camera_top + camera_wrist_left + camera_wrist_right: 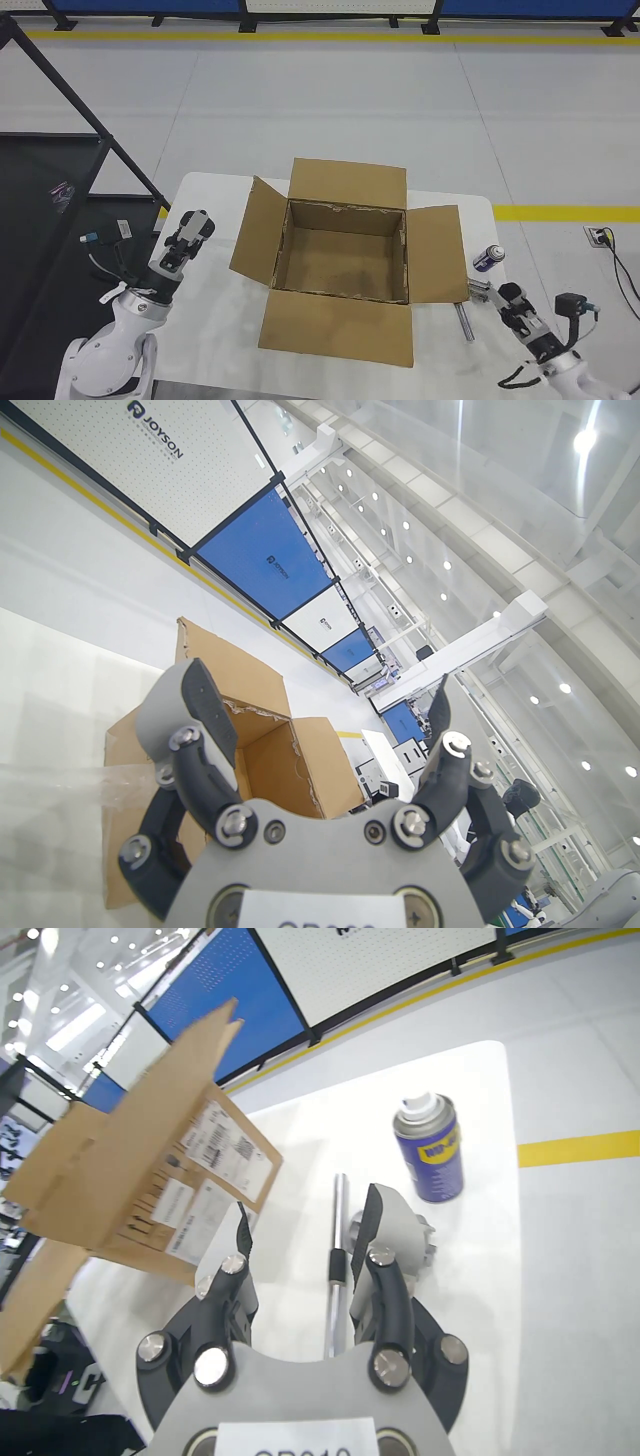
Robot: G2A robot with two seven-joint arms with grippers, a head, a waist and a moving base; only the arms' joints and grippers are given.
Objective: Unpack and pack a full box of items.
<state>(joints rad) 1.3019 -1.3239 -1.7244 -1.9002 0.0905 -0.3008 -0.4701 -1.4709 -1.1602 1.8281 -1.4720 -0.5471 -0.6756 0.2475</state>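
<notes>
While left gripper (320, 690) and right gripper (307, 1205) fingers gape, brown cardboard box (340, 265) stands flaps splayed; steel rod (340, 1198) at 4 o'clock lies 12-to-6.

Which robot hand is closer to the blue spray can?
Right. The right gripper is close beside the blue spray can, on the same side of the cardboard box. The left gripper is on the opposite side of the box, far from the can.

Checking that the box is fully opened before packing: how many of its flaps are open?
4 on the box: the far flap, the near flap, the left flap and the right flap. None looks hidden.
</notes>
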